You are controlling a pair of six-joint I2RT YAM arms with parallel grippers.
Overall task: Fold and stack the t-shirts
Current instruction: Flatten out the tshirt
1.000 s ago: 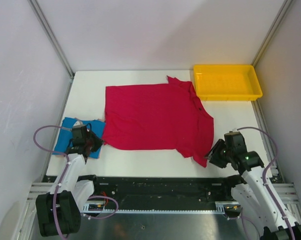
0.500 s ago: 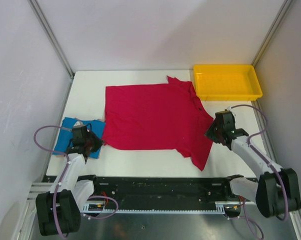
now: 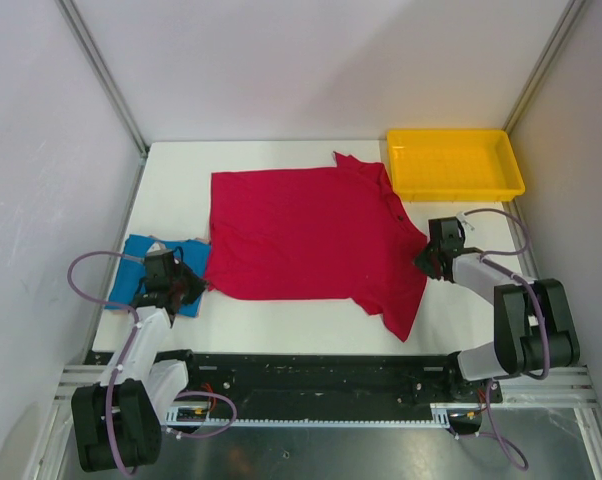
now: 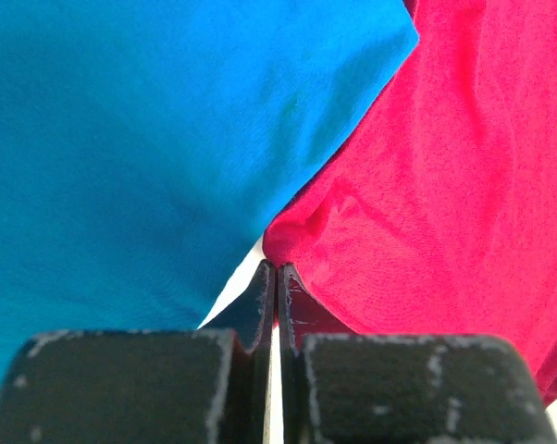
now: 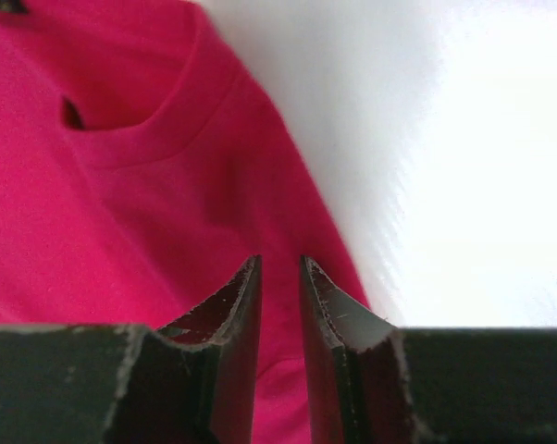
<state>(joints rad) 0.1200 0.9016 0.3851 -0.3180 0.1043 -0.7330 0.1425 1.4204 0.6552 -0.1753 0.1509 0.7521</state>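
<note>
1. A robotics lab test cell.
2. White panel walls (image 3: 311, 70) on aluminium posts (image 3: 101, 75) enclose the table (image 3: 176, 190) from 9 to 3 o'clock.
3. Two robot arms (image 3: 144, 335) are bolted to a metal rail (image 3: 331, 418) at 6 o'clock.

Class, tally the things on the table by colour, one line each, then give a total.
Red: 1, the red t-shirt
Blue: 1, the blue t-shirt
Yellow: 1, the yellow tray
Peach: 1, the folded cloth under the blue t-shirt
Total: 4
</note>
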